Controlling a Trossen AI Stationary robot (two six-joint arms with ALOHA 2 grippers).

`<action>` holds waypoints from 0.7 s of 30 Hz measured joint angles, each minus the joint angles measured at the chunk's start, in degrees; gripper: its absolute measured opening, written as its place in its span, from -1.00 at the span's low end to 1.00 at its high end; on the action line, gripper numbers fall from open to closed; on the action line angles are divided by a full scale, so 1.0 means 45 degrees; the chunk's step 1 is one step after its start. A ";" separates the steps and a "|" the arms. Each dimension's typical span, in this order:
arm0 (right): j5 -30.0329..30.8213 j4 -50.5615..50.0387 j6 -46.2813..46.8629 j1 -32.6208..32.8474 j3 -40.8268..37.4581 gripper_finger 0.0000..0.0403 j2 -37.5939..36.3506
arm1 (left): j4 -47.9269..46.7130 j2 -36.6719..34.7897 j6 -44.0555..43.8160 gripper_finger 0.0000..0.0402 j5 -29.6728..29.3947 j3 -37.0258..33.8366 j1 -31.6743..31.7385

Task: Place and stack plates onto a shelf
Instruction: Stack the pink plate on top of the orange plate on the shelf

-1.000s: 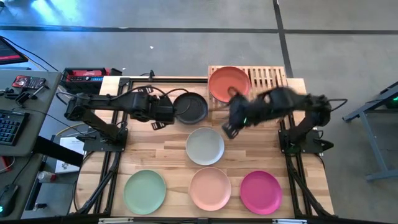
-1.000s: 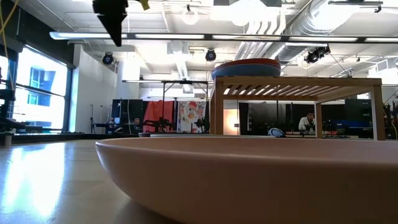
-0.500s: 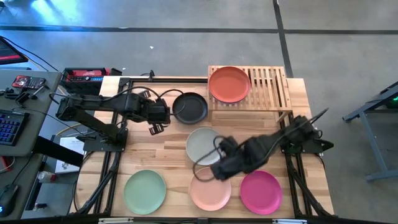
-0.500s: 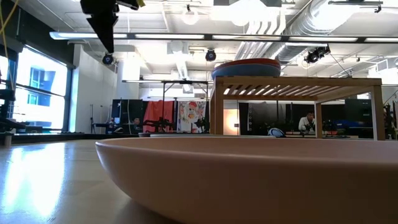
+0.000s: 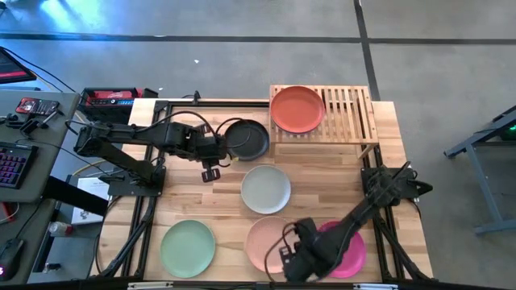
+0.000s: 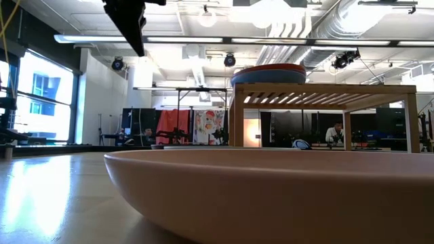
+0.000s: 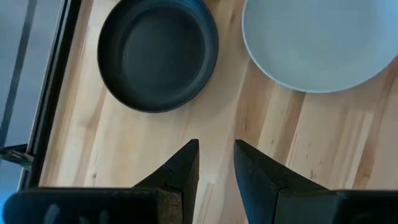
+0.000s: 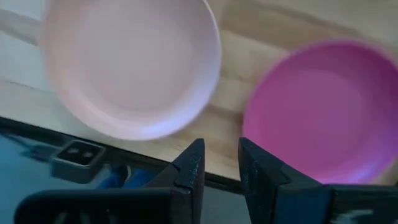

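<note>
The rust-orange plate (image 5: 297, 109) sits on the left half of the slatted shelf (image 5: 348, 113). In the low view it tops a blue plate (image 6: 268, 73). The black (image 5: 246, 138), off-white (image 5: 266, 188), mint green (image 5: 187, 247), peach-pink (image 5: 270, 243) and magenta (image 5: 345, 248) plates lie flat on the table. No purple plate shows. My left gripper (image 7: 216, 146) hovers open by a narrow gap beside the black plate (image 7: 155, 53). My right gripper (image 8: 221, 146) hangs over the near edge between the peach-pink (image 8: 130, 62) and magenta (image 8: 317, 112) plates, also open narrowly.
The shelf's right half (image 5: 355, 109) is bare slats. The arm bases stand at the table's left (image 5: 129, 173) and right (image 5: 395, 181) sides. A side desk with a keyboard (image 5: 12, 161) stands left of the table. The peach-pink plate (image 6: 271, 196) fills the low view's foreground.
My right arm has swung from just in front of the shelf toward the near edge, passing the off-white plate, and now reaches the table's near edge between the peach-pink and magenta plates. The left gripper has shifted slightly toward the near edge. No plate has moved.
</note>
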 joint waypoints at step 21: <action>-0.2463 0.0080 0.0465 0.0812 0.0000 -0.63 0.2476 | 0.0100 0.0000 0.0002 -0.55 0.0015 0.0000 0.0000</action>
